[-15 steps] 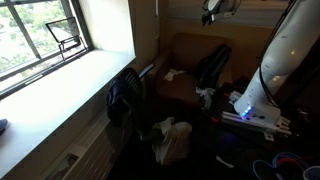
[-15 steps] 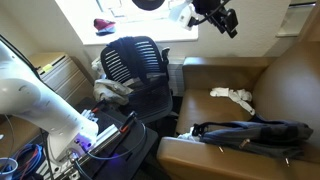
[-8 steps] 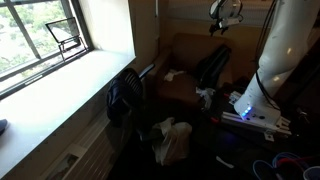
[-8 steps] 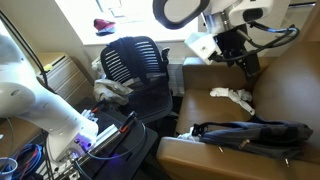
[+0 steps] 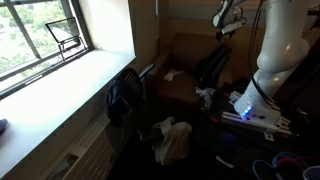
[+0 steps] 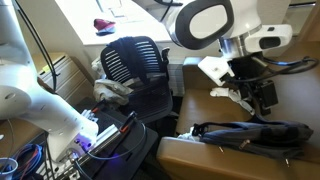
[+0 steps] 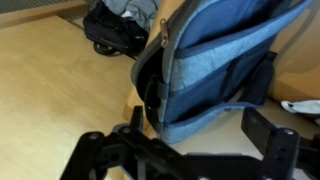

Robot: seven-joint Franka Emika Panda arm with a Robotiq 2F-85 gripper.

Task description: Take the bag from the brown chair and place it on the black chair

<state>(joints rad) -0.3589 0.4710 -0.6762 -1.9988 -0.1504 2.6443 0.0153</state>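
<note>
We are in the reaching step: the bag [image 6: 245, 132] is not yet held, and nothing has gone to the black chair [image 6: 135, 62]. The gripper [image 6: 262, 97] hovers above the seat of the brown chair [image 6: 295, 65] with its jaws spread wide and nothing between them. In the wrist view its fingers [image 7: 278, 150] stand far apart at the bottom edge.

The bag lies below the gripper, stretched along the seat, apart from the fingertips. In the wrist view it fills the space straight ahead of the open gripper [image 7: 188, 152], with blue fabric panels and a dark edge or strap running toward us. A white cloth [image 6: 232, 96] lies on the seat just beside the gripper, on the side facing the black chair. That chair stands well apart on the same side, past the brown chair's armrest.

As for pose, the arm arches over the brown chair from above, with the wrist bent so the gripper points down toward the seat. In an exterior view the gripper [image 5: 222, 22] hangs high over the bag [image 5: 212, 65].

We judge that the next move is a descent onto the bag. The jaws should straddle a fold or the dark strap, clear of the white cloth, and then close firmly, since soft fabric may slip or sag when lifted.
</note>
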